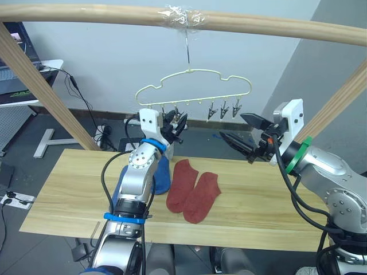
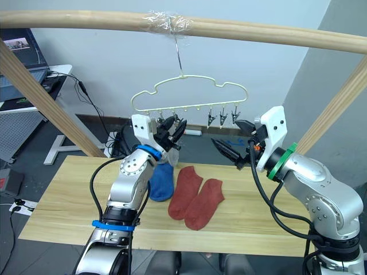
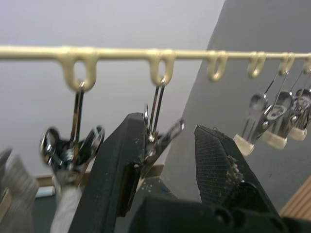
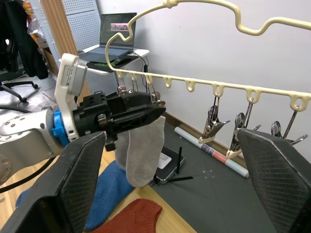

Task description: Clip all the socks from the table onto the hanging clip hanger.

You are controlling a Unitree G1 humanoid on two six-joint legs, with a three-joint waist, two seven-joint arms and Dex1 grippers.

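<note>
The left gripper [image 3: 170,160] is raised at the clip hanger [image 1: 192,91], jaws apart around a clip [image 3: 158,131] beside a hanging grey sock [image 4: 143,153]. Blue sock [image 2: 162,180] and red socks [image 1: 192,189] lie on the tabletop [image 1: 74,189]. The right gripper [image 1: 241,134] waits, jaws apart. Next, probably fetch another sock.

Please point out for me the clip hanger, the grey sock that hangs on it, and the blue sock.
clip hanger [image 1: 195,73]: left eye view, wavy top wire.
grey sock [image 4: 144,154]: right wrist view, middle of the hanging fabric.
blue sock [image 2: 162,182]: right eye view, middle.
</note>
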